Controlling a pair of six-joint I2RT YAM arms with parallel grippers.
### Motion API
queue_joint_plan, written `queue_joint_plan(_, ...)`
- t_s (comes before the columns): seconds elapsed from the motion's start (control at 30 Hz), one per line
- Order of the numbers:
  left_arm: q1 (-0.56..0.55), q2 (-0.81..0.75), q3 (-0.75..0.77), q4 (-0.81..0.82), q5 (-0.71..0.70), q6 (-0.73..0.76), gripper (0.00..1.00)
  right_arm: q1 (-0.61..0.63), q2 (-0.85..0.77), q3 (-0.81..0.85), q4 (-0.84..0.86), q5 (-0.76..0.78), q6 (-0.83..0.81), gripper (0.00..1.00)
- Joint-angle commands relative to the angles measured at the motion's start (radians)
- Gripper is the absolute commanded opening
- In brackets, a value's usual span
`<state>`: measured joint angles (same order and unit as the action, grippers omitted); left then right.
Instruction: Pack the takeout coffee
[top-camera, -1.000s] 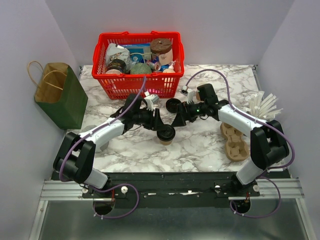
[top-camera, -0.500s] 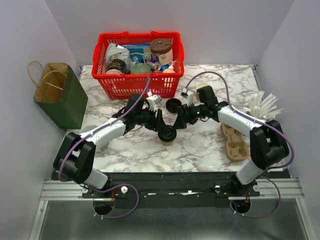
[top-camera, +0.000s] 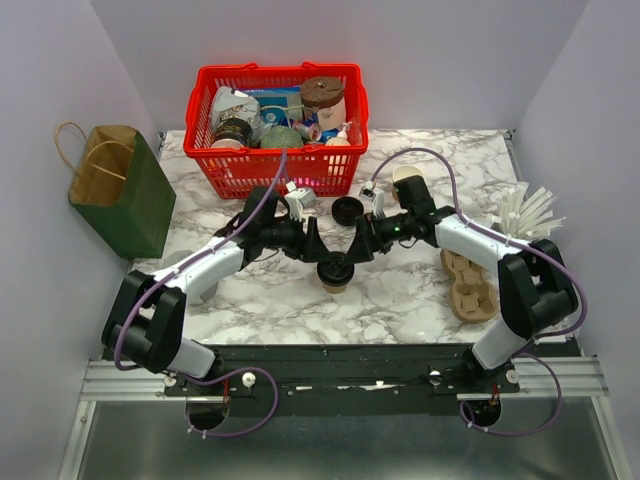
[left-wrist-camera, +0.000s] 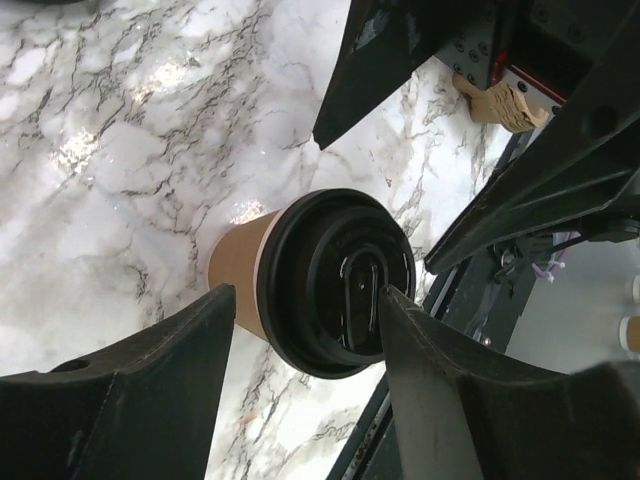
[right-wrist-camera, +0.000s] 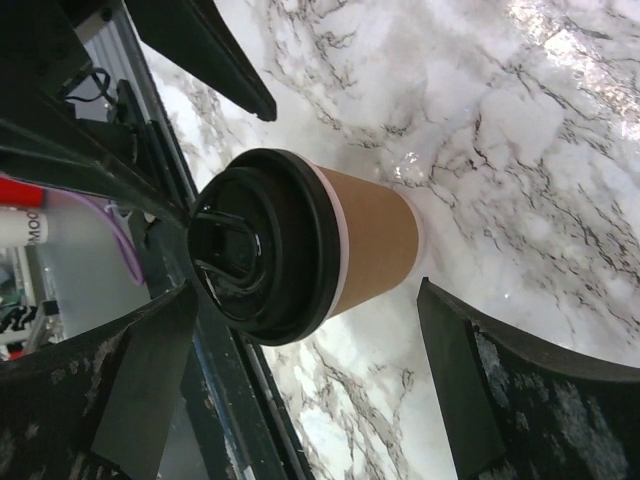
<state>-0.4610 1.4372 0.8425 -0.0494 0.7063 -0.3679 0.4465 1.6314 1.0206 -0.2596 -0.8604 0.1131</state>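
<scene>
A tan kraft-paper cup (top-camera: 334, 272) with a white rim and a black lid stands upright at the table's middle. It shows in the left wrist view (left-wrist-camera: 236, 274) and the right wrist view (right-wrist-camera: 372, 238). My left gripper (top-camera: 316, 244) is open just left of and behind the cup, its fingertips (left-wrist-camera: 218, 300) either side of the lid, not clamped. My right gripper (top-camera: 356, 244) is open just right of and behind the cup, its fingers (right-wrist-camera: 452, 330) wide apart and clear of it. A second tan cup (top-camera: 406, 177), open with a white inside, stands behind the right arm.
A spare black lid (top-camera: 346, 210) lies in front of the red basket (top-camera: 214, 166) full of goods. A green paper bag (top-camera: 128, 195) stands open at the far left. A brown pulp carrier (top-camera: 468, 284) and white sticks (top-camera: 528, 212) lie at the right.
The left gripper has opened wider; the right wrist has shifted slightly to the front and uncovered more of the open cup behind it. The lidded cup has moved slightly to the right and front.
</scene>
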Motion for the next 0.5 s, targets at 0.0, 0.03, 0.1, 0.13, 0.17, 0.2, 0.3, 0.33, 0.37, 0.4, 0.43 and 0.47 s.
queue_joint_plan(0.0,0.004,-0.012,-0.028,0.019,0.051,-0.034,0.68,0.011,0.033,-0.024,0.052,-0.063,0.051,1.0)
queue_joint_plan(0.03,0.004,-0.011,-0.031,0.022,0.056,-0.037,0.68,0.011,0.035,-0.025,0.053,-0.063,0.054,1.0)
queue_joint_plan(0.1,0.005,-0.008,-0.039,0.031,0.059,-0.037,0.68,0.011,0.044,-0.03,0.051,-0.062,0.054,1.0)
queue_joint_plan(0.13,0.004,-0.006,-0.043,0.033,0.062,-0.04,0.68,0.012,0.047,-0.031,0.051,-0.062,0.054,1.0)
queue_joint_plan(0.17,0.004,-0.003,-0.046,0.036,0.064,-0.045,0.69,0.011,0.056,-0.03,0.043,-0.062,0.054,1.0)
queue_joint_plan(0.2,0.004,0.0,-0.049,0.043,0.064,-0.048,0.69,0.011,0.073,-0.024,0.042,-0.066,0.056,1.0)
queue_joint_plan(0.3,0.004,0.009,-0.054,0.043,0.058,-0.055,0.69,0.011,0.087,-0.024,0.059,-0.063,0.068,0.98)
queue_joint_plan(0.33,0.004,0.011,-0.054,0.045,0.056,-0.057,0.69,0.011,0.1,-0.019,0.059,-0.068,0.068,0.97)
queue_joint_plan(0.37,0.005,0.018,-0.054,0.043,0.05,-0.057,0.69,0.011,0.108,-0.016,0.06,-0.077,0.071,0.95)
queue_joint_plan(0.4,0.004,0.023,-0.056,0.042,0.045,-0.057,0.68,0.011,0.111,-0.014,0.063,-0.078,0.071,0.95)
queue_joint_plan(0.43,0.005,0.028,-0.053,0.042,0.041,-0.058,0.68,0.011,0.116,-0.014,0.065,-0.08,0.072,0.93)
queue_joint_plan(0.47,0.005,0.041,-0.052,0.04,0.036,-0.063,0.67,0.011,0.12,-0.014,0.069,-0.089,0.074,0.93)
